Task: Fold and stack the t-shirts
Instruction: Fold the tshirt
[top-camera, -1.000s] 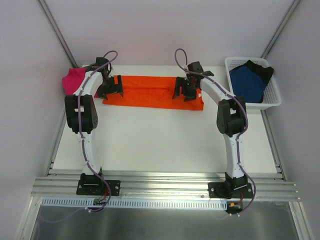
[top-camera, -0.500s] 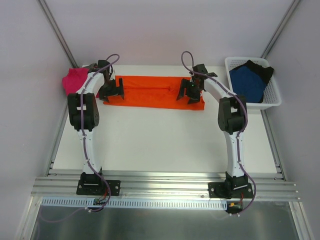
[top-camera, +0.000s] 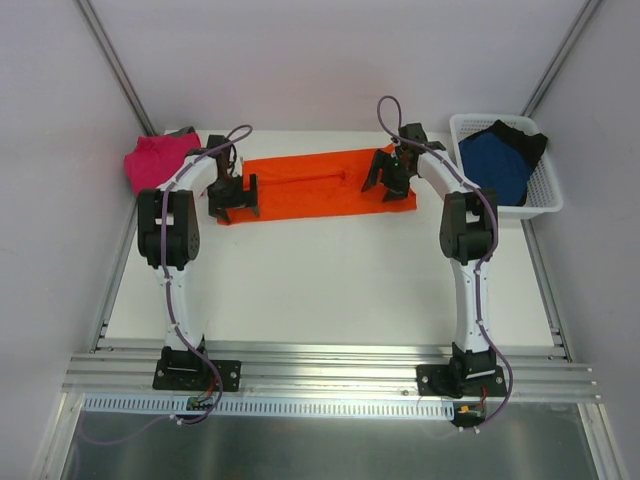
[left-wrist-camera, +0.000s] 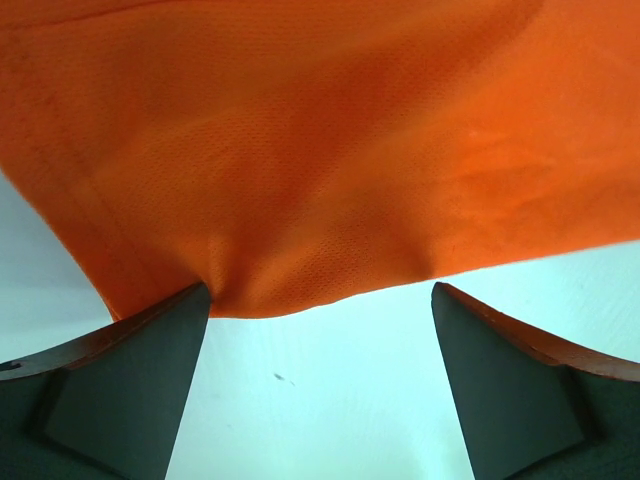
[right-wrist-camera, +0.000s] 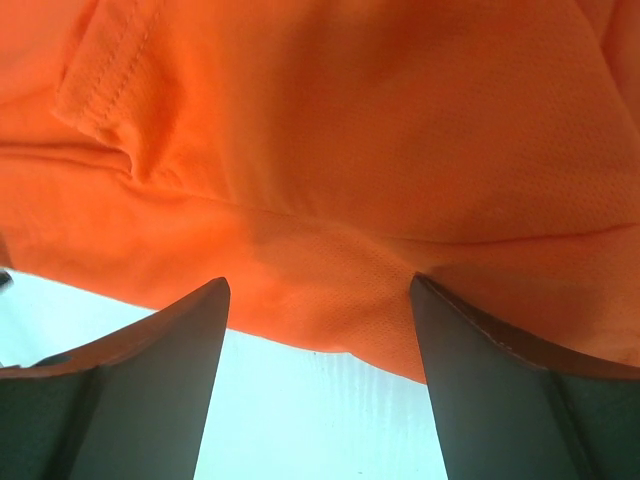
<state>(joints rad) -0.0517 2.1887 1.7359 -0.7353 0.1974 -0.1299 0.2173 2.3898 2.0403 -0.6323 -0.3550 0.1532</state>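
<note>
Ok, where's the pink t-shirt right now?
In the top view the pink t-shirt sits folded at the far left corner of the table, just left of the spread orange t-shirt.

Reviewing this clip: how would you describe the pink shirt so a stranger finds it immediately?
On the white table, look to the far left corner, beside the left arm. The magenta-pink t-shirt lies there folded. It is the only pink cloth: the orange t-shirt lies spread flat between the arms, and the dark blue t-shirt sits in the white basket.
</note>
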